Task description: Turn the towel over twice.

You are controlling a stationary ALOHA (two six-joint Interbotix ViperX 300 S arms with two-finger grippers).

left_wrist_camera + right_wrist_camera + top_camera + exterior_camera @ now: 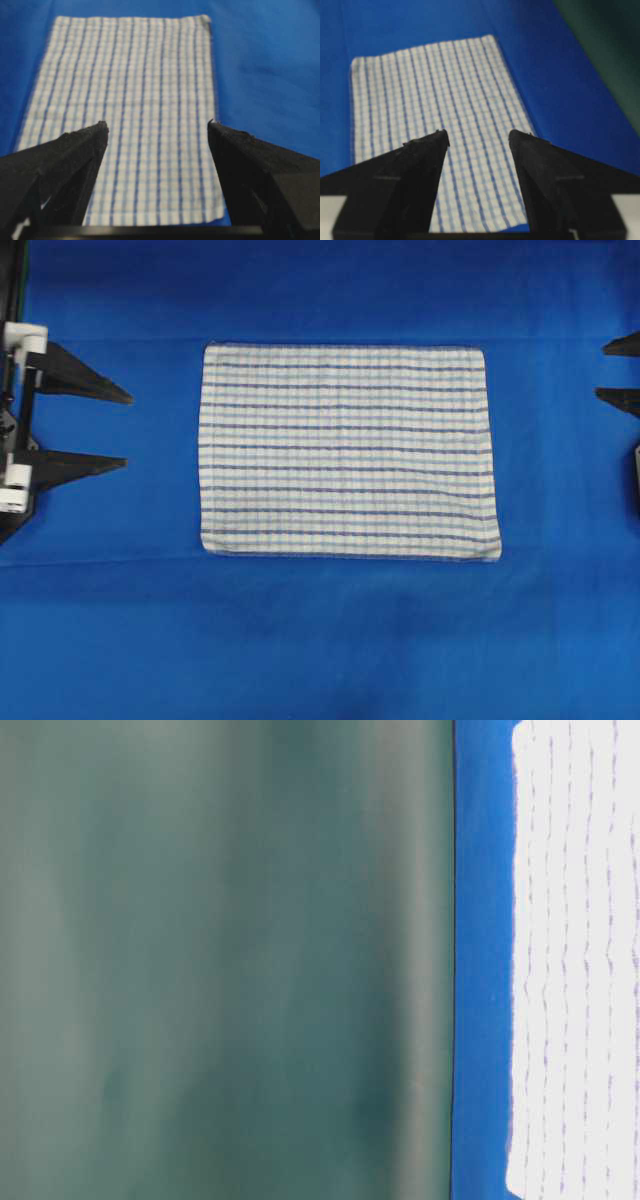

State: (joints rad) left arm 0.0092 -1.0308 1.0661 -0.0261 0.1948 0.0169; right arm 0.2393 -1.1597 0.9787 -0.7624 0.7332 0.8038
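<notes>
The towel point(347, 452) lies flat mid-tabletop point(320, 640), my left hand point(128, 429) and right hand point(606, 370) both spread wide, empty, well off either end, so I reckon I'm between flips and next need to pinch an edge.

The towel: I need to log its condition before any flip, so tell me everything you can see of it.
The towel is a rectangular white woven cloth with thin dark-blue stripes along its length and a faint pale-blue check, hemmed at the edges. It lies spread flat, unfolded, in the middle of the blue table cover, with slight ripples near one long edge. Nothing touches it: the left end effector and right end effector stand open, off its short ends.
</notes>
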